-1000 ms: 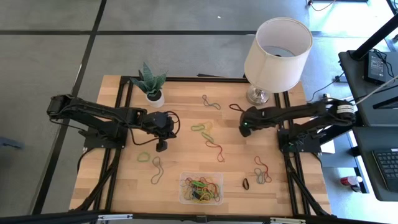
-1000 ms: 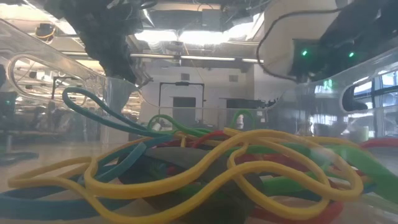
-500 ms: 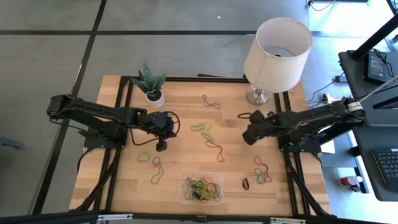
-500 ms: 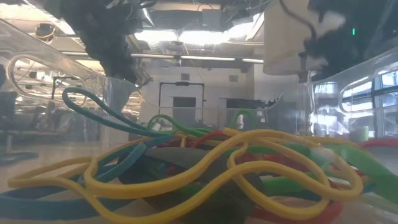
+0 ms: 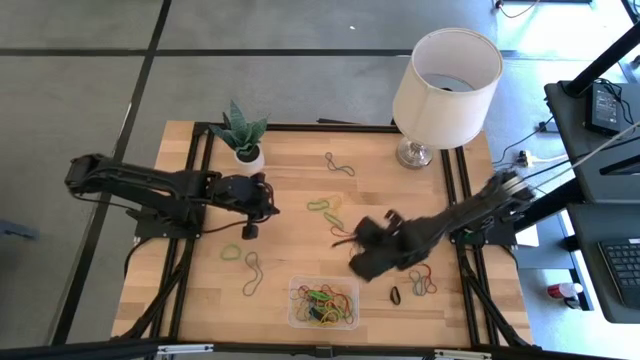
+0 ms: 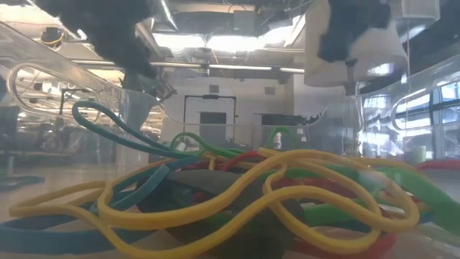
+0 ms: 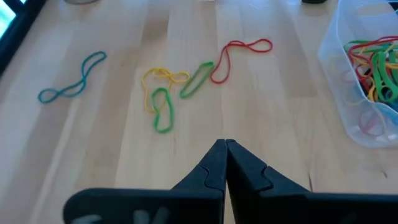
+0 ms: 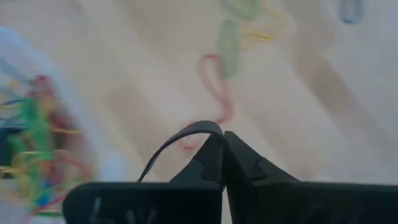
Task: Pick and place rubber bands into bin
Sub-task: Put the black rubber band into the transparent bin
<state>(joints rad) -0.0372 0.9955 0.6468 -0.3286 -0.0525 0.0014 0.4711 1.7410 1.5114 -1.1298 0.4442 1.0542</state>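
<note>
The bin point(image 5: 323, 302), a clear shallow plastic container, sits at the table's near edge, roughly midway across, and holds a tangle of rubber bands point(image 5: 326, 300) in yellow, green, red and blue; the low view looks through its wall straight into that heap point(image 6: 215, 194). More bands lie loose on the wooden table point(image 5: 290, 160): a yellow and green cluster point(image 5: 324, 208) near the middle with a red band point(image 5: 346, 240) trailing from it toward the bin, a blue one near the far edge point(image 5: 339, 164), a green loop point(image 5: 231, 252) and a tan one point(image 5: 251, 273) left of the bin, a small black loop point(image 5: 395, 295) just right of the bin, and a red and dark bundle point(image 5: 422, 278) further right.

The right gripper point(image 5: 368, 262) hangs over the table just beyond the bin's right far corner, near the red band's end. In the right wrist view its fingers point(image 8: 214, 158) are pressed together at the tips, with a thin black band point(image 8: 180, 140) arching out from between them, pinched at the tip. The bin's rim and coloured contents show blurred at one side of that view.

The left gripper point(image 5: 250, 230) waits over the table's left half, just beyond the green loop; its fingers point(image 7: 225, 163) are closed with nothing between them.

A potted plant point(image 5: 241, 135) and a white-shaded lamp point(image 5: 446, 75) stand along the far edge.
</note>
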